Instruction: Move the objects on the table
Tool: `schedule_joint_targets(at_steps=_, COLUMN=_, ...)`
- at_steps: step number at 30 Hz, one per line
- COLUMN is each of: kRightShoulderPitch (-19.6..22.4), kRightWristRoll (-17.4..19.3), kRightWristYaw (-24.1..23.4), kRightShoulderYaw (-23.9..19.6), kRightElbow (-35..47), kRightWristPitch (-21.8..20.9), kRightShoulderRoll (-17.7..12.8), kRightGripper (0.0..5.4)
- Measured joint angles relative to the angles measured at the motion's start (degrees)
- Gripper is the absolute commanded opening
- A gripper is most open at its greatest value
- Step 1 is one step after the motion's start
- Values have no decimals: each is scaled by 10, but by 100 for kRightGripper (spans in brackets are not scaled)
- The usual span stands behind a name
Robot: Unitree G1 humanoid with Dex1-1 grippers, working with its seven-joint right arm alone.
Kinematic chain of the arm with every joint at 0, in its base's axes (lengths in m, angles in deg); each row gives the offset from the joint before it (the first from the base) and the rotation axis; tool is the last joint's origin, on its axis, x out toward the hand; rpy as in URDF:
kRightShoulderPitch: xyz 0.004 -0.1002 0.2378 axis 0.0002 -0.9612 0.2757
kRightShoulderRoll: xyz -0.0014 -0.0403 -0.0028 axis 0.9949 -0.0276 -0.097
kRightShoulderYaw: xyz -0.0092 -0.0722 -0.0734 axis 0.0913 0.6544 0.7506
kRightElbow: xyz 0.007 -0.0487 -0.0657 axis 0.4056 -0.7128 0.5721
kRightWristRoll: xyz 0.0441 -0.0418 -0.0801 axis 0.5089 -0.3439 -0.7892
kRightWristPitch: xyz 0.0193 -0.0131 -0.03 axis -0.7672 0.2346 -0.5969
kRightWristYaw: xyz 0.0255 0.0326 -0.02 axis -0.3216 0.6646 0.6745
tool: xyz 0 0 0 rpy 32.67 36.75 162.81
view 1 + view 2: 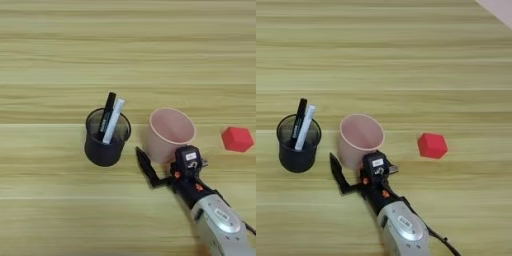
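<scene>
The pale pink cup (171,132) stands upright between the dark pen cup (106,137) on its left and the small red block (237,139) on its right, with the right gripper (162,167) at its near side. One black finger (146,167) juts left of the cup's base, the other sits against its near wall, so the fingers look spread, grasping nothing. The silver forearm (222,225) slants in from the near right.

The pen cup (106,141) with two markers (111,119) is placed left of the plastic cup (170,132); the block (237,139) is set at far right.
</scene>
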Motion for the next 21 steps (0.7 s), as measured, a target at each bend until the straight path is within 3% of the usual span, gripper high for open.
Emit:
schedule_joint_targets(at_steps=10, kRightShoulderPitch=-2, kRightWristRoll=-1, kRightWristYaw=-3, kRightShoulderYaw=-1, kRightElbow=2, kRightWristPitch=0, kRightShoulderRoll=1, kRightGripper=536)
schedule_joint_targets(at_steps=21, kRightShoulderPitch=-38, kRightWristRoll=-9, kRightWristYaw=-13, kRightShoulderYaw=0, kRightElbow=34, kRightWristPitch=0, kRightShoulderRoll=3, kRightGripper=536)
